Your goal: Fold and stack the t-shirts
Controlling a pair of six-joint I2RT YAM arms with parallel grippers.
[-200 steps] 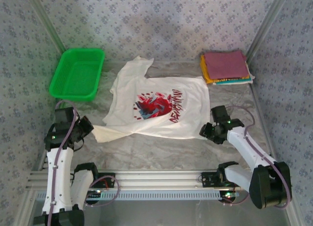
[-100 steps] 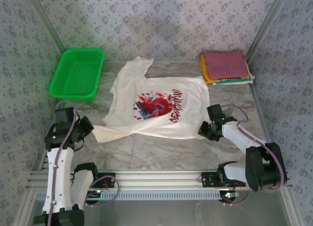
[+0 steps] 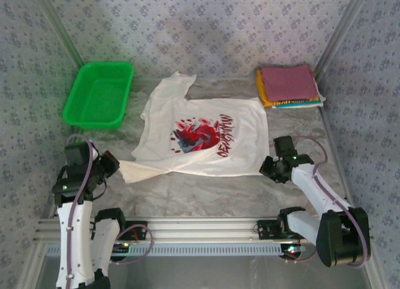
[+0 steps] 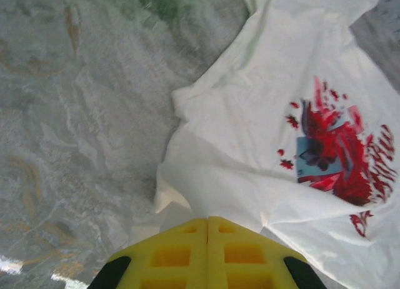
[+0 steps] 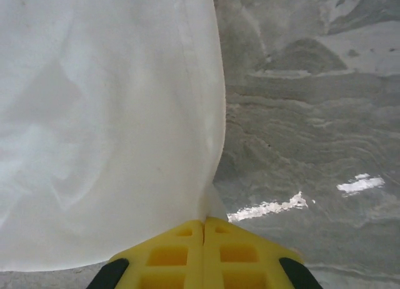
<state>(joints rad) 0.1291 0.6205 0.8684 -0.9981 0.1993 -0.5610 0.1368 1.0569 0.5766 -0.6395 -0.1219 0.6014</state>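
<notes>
White shirt: spread flat mid-table, print up, collar to the left, hem to the right.
Left gripper: fingers pressed together, pinching the near sleeve tip.
Right gripper: fingers pressed together, pinching the near hem corner.
Folded stack: far right, maroon on top, yellow and teal beneath.
Green basket: far left, beside the shirt.
Table: grey, marbled surface.
</notes>
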